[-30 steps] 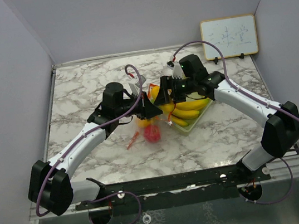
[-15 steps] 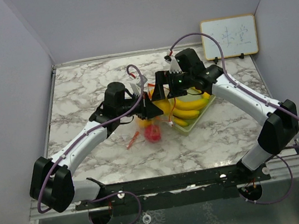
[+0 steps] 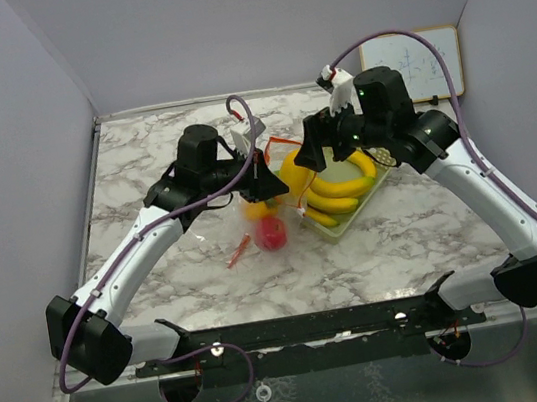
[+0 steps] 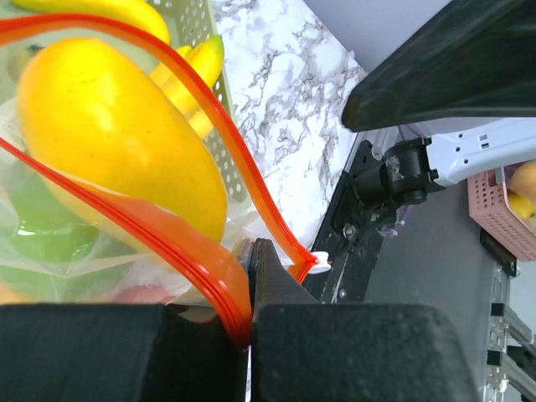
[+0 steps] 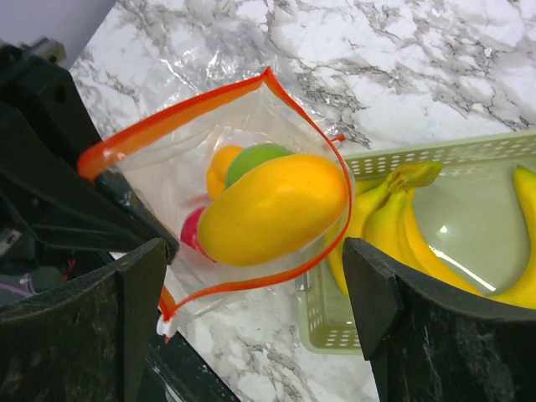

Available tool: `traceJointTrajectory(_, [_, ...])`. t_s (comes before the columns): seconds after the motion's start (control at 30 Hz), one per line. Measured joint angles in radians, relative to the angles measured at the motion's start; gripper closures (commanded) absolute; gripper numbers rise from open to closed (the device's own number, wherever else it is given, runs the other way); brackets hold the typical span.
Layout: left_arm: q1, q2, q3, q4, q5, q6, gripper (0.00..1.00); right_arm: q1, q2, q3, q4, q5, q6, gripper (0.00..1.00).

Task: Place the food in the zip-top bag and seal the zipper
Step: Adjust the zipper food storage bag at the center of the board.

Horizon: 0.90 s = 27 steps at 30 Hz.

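My left gripper (image 4: 249, 251) is shut on the orange-red zipper rim (image 4: 126, 213) of the clear zip-top bag (image 5: 163, 180), holding its mouth open. A big yellow fruit (image 5: 272, 209) lies in the mouth. Deeper inside are a green apple (image 5: 251, 157), an orange (image 5: 222, 163) and a red-pink fruit (image 5: 191, 230). The zipper's white slider (image 4: 318, 264) sits at the rim's end. Several yellow bananas (image 5: 394, 222) lie in the pale green tray (image 5: 435, 151) beside the bag. My right gripper (image 5: 251, 276) hovers open and empty above the bag mouth. From above, the left gripper (image 3: 268, 183) and right gripper (image 3: 313, 149) stand close together.
The tray (image 3: 338, 229) touches the bag's right side on the marble table. A small whiteboard (image 3: 430, 61) leans on the back wall at the right. Grey walls close in the left, back and right sides.
My right gripper has opened, lifted and drawn back to the right, away from the bag mouth, leaving the yellow fruit in it. The left arm has raised the bag rim slightly.
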<state>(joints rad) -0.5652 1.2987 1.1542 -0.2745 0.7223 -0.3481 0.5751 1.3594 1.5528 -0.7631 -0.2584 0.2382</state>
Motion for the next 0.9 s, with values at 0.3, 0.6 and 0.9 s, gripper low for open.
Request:
traceJointTrajectory(0.3, [0.000,0.002,0.102,-0.195,0.000,0.126,1.00,0.000,-0.074,-0.083,0.000,-0.187,-0.189,0.27])
traceJointTrajectory(0.6, [0.000,0.032,0.170,-0.297,0.006,0.195,1.00,0.004,-0.079,-0.122,0.052,-0.410,-0.282,0.30])
traceJointTrajectory(0.9, [0.000,0.076,0.209,-0.333,0.011,0.228,1.00,0.057,-0.055,-0.243,0.093,-0.483,-0.307,0.30])
